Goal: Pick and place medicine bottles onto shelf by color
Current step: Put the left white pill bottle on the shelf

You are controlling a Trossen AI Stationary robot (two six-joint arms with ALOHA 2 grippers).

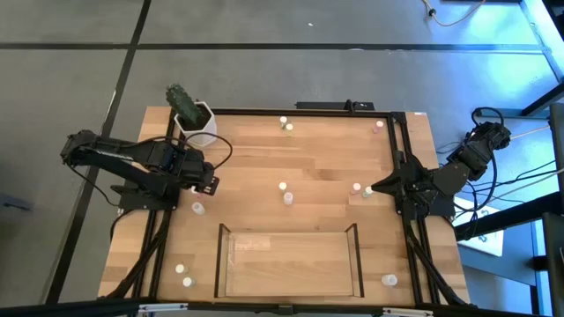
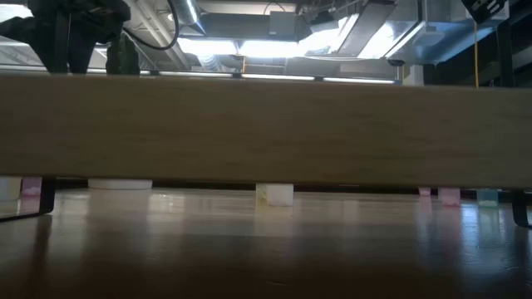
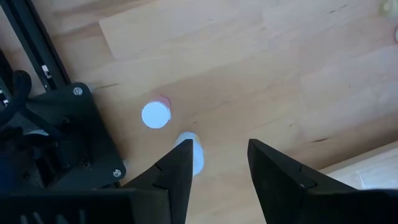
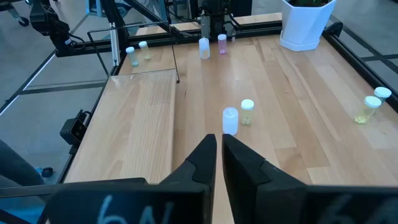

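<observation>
Tiny round medicine bottles (image 1: pixel 286 196) with pale caps, some pinkish, stand scattered on the tabletop (image 1: pixel 300 158) around the empty clear-walled shelf (image 1: pixel 226 264). No readable labels. Left gripper (image 3: pixel 217 163), beyond the shelf's left corner, jaws spread; right gripper (image 4: pixel 219 144), beyond its right corner, jaws pressed together.

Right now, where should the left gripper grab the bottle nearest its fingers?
Its round sides below the cap, from straight above. The bottle seems to stand upright beside the open left gripper, with its pinkish neighbour apart, so fingers likely fit.
</observation>
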